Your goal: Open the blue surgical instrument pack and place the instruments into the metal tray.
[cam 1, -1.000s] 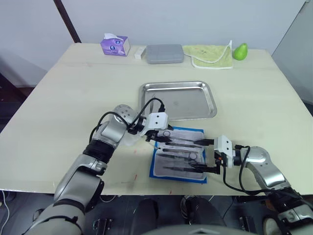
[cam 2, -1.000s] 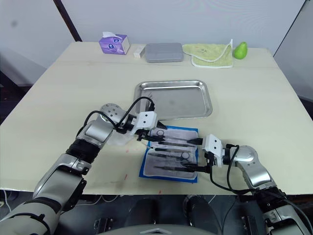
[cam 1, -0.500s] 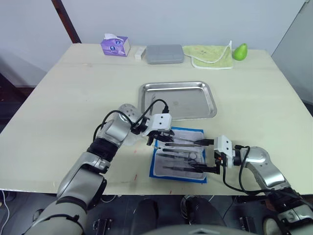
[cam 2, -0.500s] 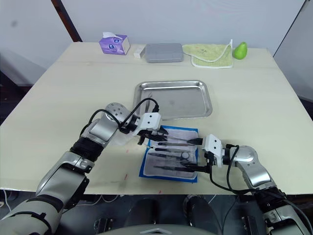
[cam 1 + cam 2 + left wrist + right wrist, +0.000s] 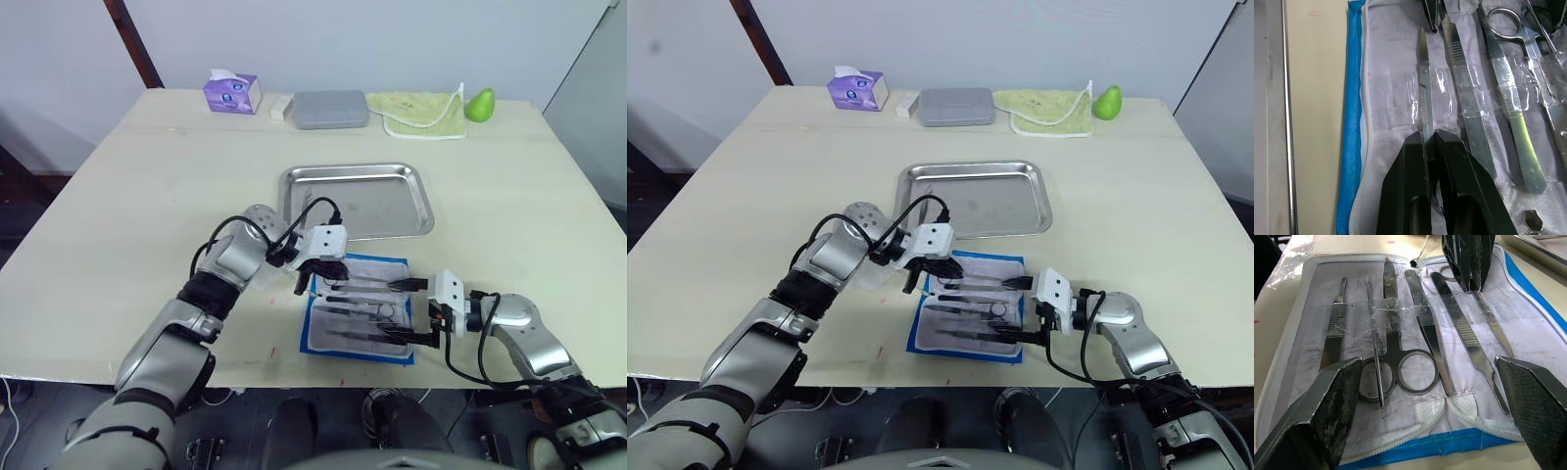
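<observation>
On the table (image 5: pixel 127 196), toward its near edge, the pack (image 5: pixel 360 309) lies opened flat, a blue-edged sheet with whitish clear lining, just in front of the tray (image 5: pixel 358 201), which sits near the table's middle and holds an instrument at its left end. At the left, the left gripper (image 5: pixel 323 277) reaches down onto the pack's far left corner; the left wrist view shows its two black fingers (image 5: pixel 1406 196) drawn together on a thin instrument (image 5: pixel 1424 93) that lies under clear tape on the lining, next to the blue border. Beside that piece, the same view shows a ridged scalpel handle, a flat-handled tool (image 5: pixel 1511 117) and ring-handled scissors (image 5: pixel 1503 17), all lying side by side under strips of tape. Farther right, the right gripper (image 5: pixel 416 311) rests at the pack's right edge with its fingers (image 5: pixel 1327 406) spread wide apart, one toward the far side of the pack and one toward the near side, holding nothing; its wrist view looks across the row of instruments (image 5: pixel 1415 333), among them scissors with two round loops, a thin probe and several flat-handled pieces, all on the lining. Along the table's far edge, from left to right, stand a purple tissue box (image 5: pixel 231 92), a grey case (image 5: pixel 331 108), a yellow-green cloth (image 5: pixel 423 112) and a green pear (image 5: pixel 480 103).
</observation>
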